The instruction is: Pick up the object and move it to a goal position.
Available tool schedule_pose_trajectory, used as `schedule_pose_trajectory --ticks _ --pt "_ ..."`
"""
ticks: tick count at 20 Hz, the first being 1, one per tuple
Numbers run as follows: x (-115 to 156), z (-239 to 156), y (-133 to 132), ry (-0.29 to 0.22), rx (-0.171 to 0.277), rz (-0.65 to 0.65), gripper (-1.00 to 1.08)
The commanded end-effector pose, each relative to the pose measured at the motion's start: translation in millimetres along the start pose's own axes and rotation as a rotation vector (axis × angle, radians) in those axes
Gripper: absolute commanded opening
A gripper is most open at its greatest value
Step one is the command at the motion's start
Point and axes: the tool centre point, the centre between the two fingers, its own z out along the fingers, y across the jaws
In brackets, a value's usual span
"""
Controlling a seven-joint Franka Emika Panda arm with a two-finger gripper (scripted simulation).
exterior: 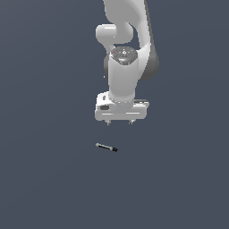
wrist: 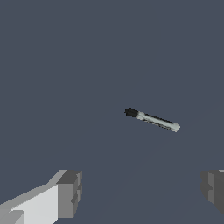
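glossy white rounded arm (exterior: pixel 127 40) links, dark grey joint seams, a grey cap disc, grey finger pads (wrist: pixel 70 192) on white jaws.

White arm's fingers (exterior: pixel 120 122) hang above the stick (exterior: pixel 106 147) (black-capped).

The object (exterior: pixel 106 147) is a tiny, thin pen-like stick with a light grey shaft and a short black cap at one end. In the exterior view it lies flat on the plain dark grey-blue surface, a little below the middle of the frame and slightly to the exterior view's left of centre. It is slanted there, with the grey tip toward the upper left and the black cap toward the lower right. The wrist view (wrist: pixel 152 120) shows it lying alone on the same surface, with nothing touching it.
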Motion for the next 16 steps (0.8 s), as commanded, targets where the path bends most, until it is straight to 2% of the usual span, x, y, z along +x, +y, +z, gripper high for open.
schedule_pose_trajectory --ticks 1,4,10,16 --pt "0 0 0 0.0 0.0 0.0 1.0" --pt "1 -2 -6 0.004 0.005 -0.007 1.0" --pt "4 -12 -37 0.024 0.029 -0.046 1.0" --pt "4 -12 -38 0.024 0.029 -0.049 1.0"
